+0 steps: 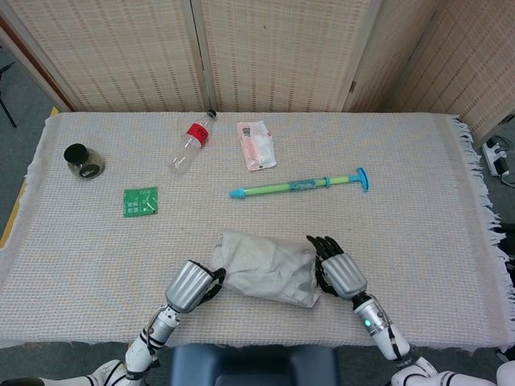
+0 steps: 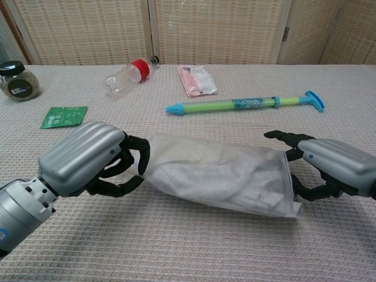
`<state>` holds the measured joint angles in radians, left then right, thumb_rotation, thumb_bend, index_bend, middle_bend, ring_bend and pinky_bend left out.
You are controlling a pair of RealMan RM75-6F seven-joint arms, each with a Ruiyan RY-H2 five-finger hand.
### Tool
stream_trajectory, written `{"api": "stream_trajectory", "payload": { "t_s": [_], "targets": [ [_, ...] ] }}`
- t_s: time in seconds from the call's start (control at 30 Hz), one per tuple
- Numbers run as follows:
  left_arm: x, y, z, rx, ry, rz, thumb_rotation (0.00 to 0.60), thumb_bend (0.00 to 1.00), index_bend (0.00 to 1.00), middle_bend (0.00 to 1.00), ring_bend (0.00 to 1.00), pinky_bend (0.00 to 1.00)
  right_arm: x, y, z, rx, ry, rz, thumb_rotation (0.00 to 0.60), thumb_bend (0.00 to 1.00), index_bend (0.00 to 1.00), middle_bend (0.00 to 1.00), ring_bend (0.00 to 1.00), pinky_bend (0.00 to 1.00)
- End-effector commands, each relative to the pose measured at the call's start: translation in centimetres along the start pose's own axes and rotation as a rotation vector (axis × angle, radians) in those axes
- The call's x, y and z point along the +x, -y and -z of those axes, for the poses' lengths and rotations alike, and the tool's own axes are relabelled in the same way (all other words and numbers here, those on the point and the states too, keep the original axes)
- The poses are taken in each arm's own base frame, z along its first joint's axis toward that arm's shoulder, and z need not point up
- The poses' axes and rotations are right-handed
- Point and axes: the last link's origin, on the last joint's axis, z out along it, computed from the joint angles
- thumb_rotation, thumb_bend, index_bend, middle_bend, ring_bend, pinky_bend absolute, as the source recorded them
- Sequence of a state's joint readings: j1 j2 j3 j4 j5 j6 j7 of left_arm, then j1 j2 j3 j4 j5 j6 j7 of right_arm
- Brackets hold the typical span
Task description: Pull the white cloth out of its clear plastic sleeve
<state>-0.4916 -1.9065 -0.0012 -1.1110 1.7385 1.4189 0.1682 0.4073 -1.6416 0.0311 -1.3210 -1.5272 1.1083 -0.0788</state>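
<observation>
Sleeve (image 2: 217, 176) w/ white cloth (image 2: 235, 182) inside, left end held up off table. Left hand (image 2: 94, 158) grips sleeve's closed end. Right hand (image 2: 329, 167) fingers around open end; grip unclear.

In front of me the counter (image 1: 418, 185) is draped in a pale woven cover with a fringe (image 1: 483, 201) hanging off its right edge. Behind it stands a folding screen (image 1: 273, 52) of light wicker panels in wooden frames. Grey floor (image 1: 24, 104) shows at far left, under even, soft light.
</observation>
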Motion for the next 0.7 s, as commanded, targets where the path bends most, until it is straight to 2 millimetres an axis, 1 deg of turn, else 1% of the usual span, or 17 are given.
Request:
{"api": "stream_trajectory", "payload": {
  "t_s": [0.03,0.17,0.33,0.57,0.7],
  "targets": [
    [0.1,0.1,0.0,0.002,-0.003,-0.003,0.600,0.58,0.75,1.00,1.00,1.00,0.1,0.2,0.0,-0.003,-0.012,-0.005,0.600,0.69,0.62,0.03,0.00,0.00],
    [0.3,0.4,0.1,0.014,-0.009,-0.011,0.600,0.58,0.75,1.00,1.00,1.00,0.4,0.1,0.3,-0.010,-0.021,-0.008,0.600,0.70,0.64,0.05,0.00,0.00],
    [0.6,1.0,0.0,0.032,-0.017,-0.019,0.600,0.58,0.75,1.00,1.00,1.00,1.6,-0.9,1.4,-0.032,-0.045,-0.002,0.600,0.70,0.66,0.06,0.00,0.00],
    [0.7,1.6,0.0,0.040,-0.021,-0.044,0.600,0.58,0.75,1.00,1.00,1.00,2.8,-1.9,2.2,-0.044,-0.058,0.010,0.600,0.70,0.67,0.07,0.00,0.00],
    [1.0,2.7,-0.2,0.056,-0.035,-0.079,0.600,0.58,0.75,1.00,1.00,1.00,3.7,-2.9,3.2,-0.057,-0.054,0.012,0.600,0.70,0.67,0.07,0.00,0.00]
  ]
}}
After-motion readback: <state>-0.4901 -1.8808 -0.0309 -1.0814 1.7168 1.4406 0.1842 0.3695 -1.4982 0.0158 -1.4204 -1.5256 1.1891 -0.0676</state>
